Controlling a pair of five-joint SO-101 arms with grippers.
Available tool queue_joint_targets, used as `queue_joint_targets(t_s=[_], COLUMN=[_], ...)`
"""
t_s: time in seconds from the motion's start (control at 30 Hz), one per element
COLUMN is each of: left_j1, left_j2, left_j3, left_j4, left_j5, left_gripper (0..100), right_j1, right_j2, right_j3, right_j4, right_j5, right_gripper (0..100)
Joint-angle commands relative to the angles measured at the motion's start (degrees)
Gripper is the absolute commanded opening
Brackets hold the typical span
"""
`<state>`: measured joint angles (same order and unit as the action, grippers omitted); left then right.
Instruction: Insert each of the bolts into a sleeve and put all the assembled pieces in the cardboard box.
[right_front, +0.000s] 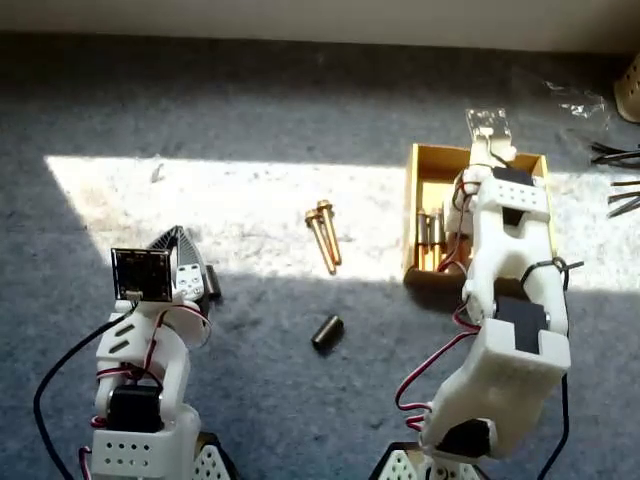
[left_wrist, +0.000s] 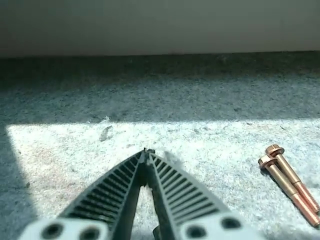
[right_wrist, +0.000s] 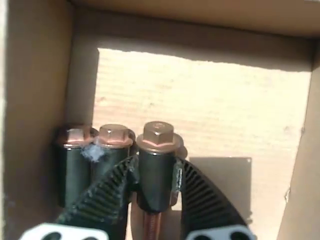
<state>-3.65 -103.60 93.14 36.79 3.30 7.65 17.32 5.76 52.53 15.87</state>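
While one sleeve is lying loose nearest the arms, the left jaws are sitting closed and empty over the tabletop, and two bolts are lying side by side a little farther out. Beyond them the right jaws are gripping an assembled piece by its sleeve inside the box. The step in hand is probably setting it down. It should be going in parallel to its neighbours and level, so the bolt is not sliding out, with the jaws opening only slightly to avoid nudging them. Two finished pieces are already lying together against one wall of the box, the held one just beside them.
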Motion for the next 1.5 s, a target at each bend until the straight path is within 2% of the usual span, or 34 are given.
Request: queue_joint_targets(t_s=[0.0,0.5,0.67,0.77,0.93,1.17,1.33,1.47], left_j1=[-0.04,-0.13,-0.13,0.04,-0.13,-0.31,-4.88,-5.32], left_j2=[-0.04,-0.04,-0.04,-0.04,-0.04,-0.04,-0.04,-0.04], left_j3=[-0.48,-0.48,-0.48,0.13,3.74,3.91,3.82,4.00], left_j4=[-1.32,-1.32,-1.67,-2.29,-9.05,-9.23,-9.41,-9.23], left_j5=[-0.35,-0.35,-0.26,-0.26,-0.35,-0.44,-0.18,-0.18], left_gripper=[1,1,1,1,1,1,1,1], right_j1=[0.66,0.48,0.40,-1.71,-6.73,-14.11,-19.38,-22.29], right_j2=[-0.84,-1.63,-8.13,-14.02,-23.60,-32.66,-36.97,-39.08], right_j3=[-2.95,-3.30,-2.95,-3.03,-2.77,-2.07,-2.15,-2.07], right_j4=[-0.04,0.04,0.84,5.14,8.84,11.47,15.08,16.40], right_j5=[2.90,4.75,4.40,4.40,4.31,4.22,4.22,2.11], right_gripper=[12.5,13.9,13.9,13.9,13.9,13.9,13.9,13.9])
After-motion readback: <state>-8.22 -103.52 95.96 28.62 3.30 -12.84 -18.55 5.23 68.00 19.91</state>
